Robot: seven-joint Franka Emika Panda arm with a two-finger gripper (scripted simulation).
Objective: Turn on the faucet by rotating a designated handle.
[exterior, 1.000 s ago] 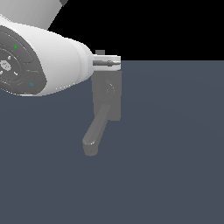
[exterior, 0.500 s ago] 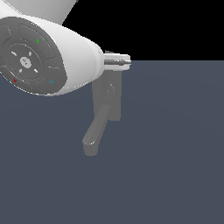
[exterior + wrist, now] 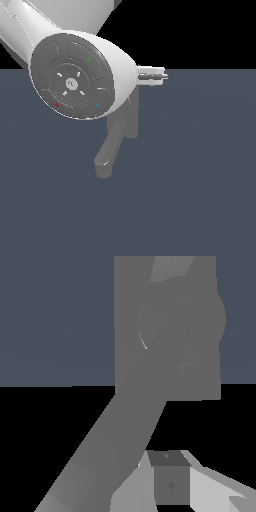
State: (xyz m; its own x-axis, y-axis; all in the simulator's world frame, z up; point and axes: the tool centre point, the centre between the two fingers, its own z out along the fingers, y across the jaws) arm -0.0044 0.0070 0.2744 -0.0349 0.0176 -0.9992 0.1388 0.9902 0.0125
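Faucet (image 3: pixel 122 135): matte grey, back plate upright, thick bar angling down and forward, directly ahead of the gripper (image 3: pixel 170 481). Handle: which of the parts around the arm's housing (image 3: pixel 80 80) it is cannot be told. Gripper: only one finger shows; open or clenched cannot be told. Markings: none legible.

A bare simulated scene was shown, not a real room: a flat slate-blue floor (image 3: pixel 200 200), a black void behind, and an untextured grey faucet (image 3: pixel 112 147).
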